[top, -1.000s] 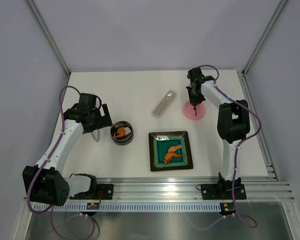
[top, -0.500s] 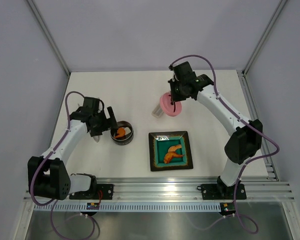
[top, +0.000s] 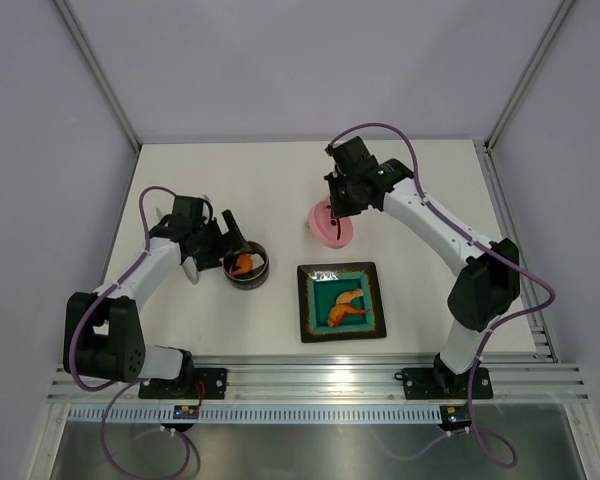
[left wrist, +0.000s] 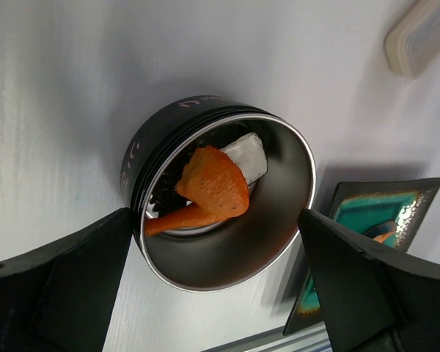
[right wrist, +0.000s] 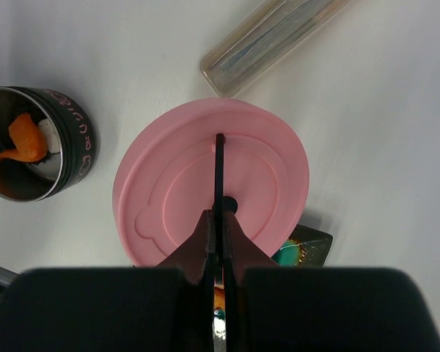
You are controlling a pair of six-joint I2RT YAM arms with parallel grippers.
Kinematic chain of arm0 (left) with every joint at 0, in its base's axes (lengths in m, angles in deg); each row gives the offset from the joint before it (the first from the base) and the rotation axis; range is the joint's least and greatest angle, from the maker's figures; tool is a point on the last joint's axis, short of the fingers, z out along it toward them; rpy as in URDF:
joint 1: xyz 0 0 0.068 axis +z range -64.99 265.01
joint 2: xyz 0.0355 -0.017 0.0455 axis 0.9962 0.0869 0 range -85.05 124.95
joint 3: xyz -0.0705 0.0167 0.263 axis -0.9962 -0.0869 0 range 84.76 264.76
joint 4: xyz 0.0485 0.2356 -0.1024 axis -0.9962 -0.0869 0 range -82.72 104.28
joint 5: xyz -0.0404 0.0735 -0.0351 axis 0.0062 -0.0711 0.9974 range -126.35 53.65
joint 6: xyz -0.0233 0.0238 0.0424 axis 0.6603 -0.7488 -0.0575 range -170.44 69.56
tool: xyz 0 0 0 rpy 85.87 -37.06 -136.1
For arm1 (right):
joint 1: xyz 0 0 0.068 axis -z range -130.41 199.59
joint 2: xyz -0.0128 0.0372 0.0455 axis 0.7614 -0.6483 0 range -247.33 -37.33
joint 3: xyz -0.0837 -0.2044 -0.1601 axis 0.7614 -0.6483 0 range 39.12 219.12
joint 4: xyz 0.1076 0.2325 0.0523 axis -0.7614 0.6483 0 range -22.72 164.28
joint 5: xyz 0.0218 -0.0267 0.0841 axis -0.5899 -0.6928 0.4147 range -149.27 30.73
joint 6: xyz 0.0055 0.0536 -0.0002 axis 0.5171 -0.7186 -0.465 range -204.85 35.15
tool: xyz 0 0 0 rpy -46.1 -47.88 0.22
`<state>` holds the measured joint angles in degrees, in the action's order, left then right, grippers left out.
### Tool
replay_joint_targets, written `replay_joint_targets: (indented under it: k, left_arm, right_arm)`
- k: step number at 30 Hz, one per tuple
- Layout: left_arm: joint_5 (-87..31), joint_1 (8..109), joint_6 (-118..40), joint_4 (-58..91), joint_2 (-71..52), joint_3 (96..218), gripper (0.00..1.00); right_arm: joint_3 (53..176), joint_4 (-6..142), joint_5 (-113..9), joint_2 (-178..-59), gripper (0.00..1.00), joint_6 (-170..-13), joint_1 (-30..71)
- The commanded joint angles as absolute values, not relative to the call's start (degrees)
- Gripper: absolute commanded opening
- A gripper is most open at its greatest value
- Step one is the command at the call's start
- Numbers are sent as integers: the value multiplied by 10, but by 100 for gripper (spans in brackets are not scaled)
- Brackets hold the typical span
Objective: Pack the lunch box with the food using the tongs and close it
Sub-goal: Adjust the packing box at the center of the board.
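Right wrist view: right gripper clamped on black handle of flat pink round lid. Left gripper spread wide, flanking small round steel tin holding orange chunks, white piece.

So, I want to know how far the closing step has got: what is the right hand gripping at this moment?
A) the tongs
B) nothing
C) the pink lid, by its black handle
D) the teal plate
C: the right wrist view shows the right hand shut on the thin black handle of the pink lid, which is apart from the open lunch box.
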<state>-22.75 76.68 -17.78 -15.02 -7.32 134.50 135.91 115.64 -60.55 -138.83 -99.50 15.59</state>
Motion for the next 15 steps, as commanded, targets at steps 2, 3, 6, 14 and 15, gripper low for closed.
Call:
replay_joint_targets:
  k: [2, 3, 6, 14, 15]
  left_arm:
    - [-134, 758, -146, -53, -63, 1327, 99]
    - [-122, 758, -141, -37, -63, 1322, 99]
    - [-93, 758, -134, -21, -67, 1310, 99]
    - [-132, 761, -153, -106, -142, 1341, 99]
    - [-138, 766, -155, -136, -152, 1359, 99]
  right_arm:
    - [1362, 1156, -605, -1359, 0, -1008, 136]
    - [1365, 1157, -607, -1359, 0, -1010, 133]
    - [1370, 1155, -609, -1362, 0, -1017, 119]
    - [1433, 1182, -648, -1416, 0, -1021, 49]
    - [1450, 1190, -653, -1424, 0, -1020, 40]
